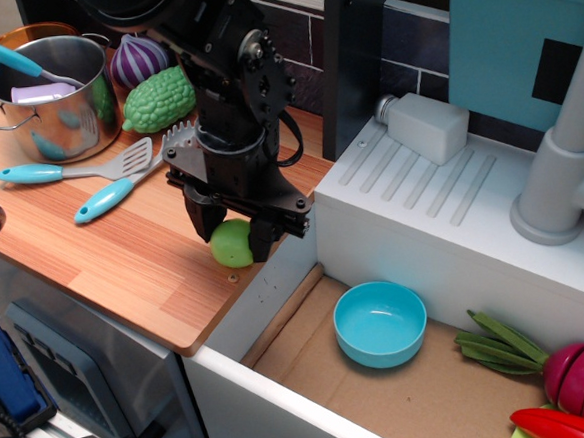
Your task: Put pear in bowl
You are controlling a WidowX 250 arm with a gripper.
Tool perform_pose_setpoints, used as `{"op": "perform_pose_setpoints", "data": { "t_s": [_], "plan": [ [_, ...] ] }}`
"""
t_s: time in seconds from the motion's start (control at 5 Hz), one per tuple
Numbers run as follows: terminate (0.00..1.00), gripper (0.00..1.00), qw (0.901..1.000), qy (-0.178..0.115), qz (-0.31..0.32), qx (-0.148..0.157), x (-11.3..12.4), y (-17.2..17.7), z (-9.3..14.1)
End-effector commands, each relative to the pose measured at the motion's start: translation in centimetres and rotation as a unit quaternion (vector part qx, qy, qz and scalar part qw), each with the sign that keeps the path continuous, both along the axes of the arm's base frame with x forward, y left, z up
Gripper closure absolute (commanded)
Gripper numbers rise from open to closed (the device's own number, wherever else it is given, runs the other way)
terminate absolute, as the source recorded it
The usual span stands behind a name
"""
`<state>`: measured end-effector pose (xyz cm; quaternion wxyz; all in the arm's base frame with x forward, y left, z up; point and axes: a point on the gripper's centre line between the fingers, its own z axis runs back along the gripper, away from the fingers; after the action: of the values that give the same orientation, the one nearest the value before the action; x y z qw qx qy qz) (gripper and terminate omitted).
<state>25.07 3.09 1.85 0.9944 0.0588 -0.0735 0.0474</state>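
Observation.image shows the gripper (231, 237) lowered over the pear (231, 243) at mid-frame, its dark fingers (201, 218) narrowed against either side of the fruit, which sits on the wooden tabletop (104, 252) near its lower-right edge. The straddle looks meant to hold the round fruit so it cannot roll (whether it is fully clamped is hard to tell). The bowl (381, 323) lies empty at lower centre-right, below counter level, so a lift then a sideways carry seems needed.
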Motion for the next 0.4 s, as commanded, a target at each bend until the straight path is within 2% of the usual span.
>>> {"op": "perform_pose_setpoints", "data": {
  "t_s": [0.0, 0.2],
  "plan": [
    [0.0, 1.0, 0.9997, -0.022, 0.004, 0.007, 1.3, -3.1, 0.7],
    [0.0, 1.0, 0.9994, -0.026, 0.02, -0.011, 1.9, -4.6, 0.5]
  ]
}}
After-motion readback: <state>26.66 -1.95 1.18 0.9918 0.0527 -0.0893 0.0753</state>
